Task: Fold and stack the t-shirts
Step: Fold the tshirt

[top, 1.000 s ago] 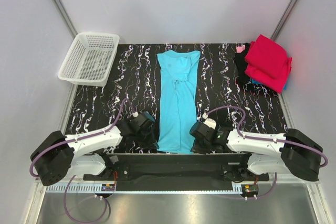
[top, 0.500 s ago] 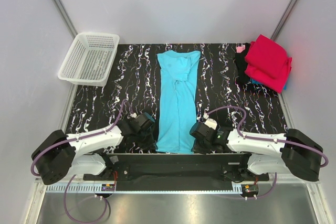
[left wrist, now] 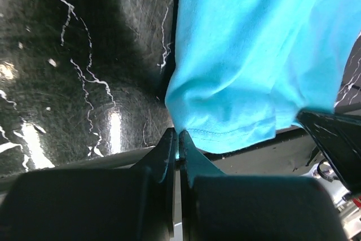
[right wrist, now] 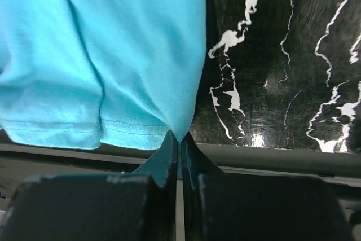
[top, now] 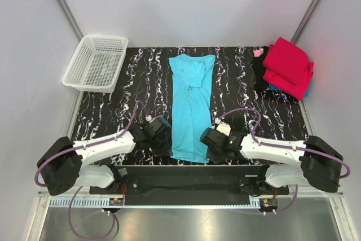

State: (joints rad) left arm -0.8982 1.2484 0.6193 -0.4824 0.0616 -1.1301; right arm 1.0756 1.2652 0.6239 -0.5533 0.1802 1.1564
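A turquoise-blue t-shirt [top: 192, 103] lies lengthwise down the middle of the black marbled table [top: 113, 111], folded into a narrow strip with its collar at the far end. My left gripper [top: 167, 149] is shut on the shirt's near left hem corner [left wrist: 179, 131]. My right gripper [top: 204, 152] is shut on the near right hem corner [right wrist: 178, 132]. Both corners are lifted slightly off the table edge. A crimson red t-shirt [top: 287, 67] tops a folded pile at the far right, with black, pink and blue cloth under it.
A white plastic mesh basket [top: 95, 62] stands at the far left corner, partly off the table. The grey frame rail [top: 192, 170] runs along the table's near edge under both grippers. White walls close in the back and sides.
Both grippers have carried the shirt's near hem a little away from the table's near edge, towards the collar. The rest of the shirt and the pile have not moved.
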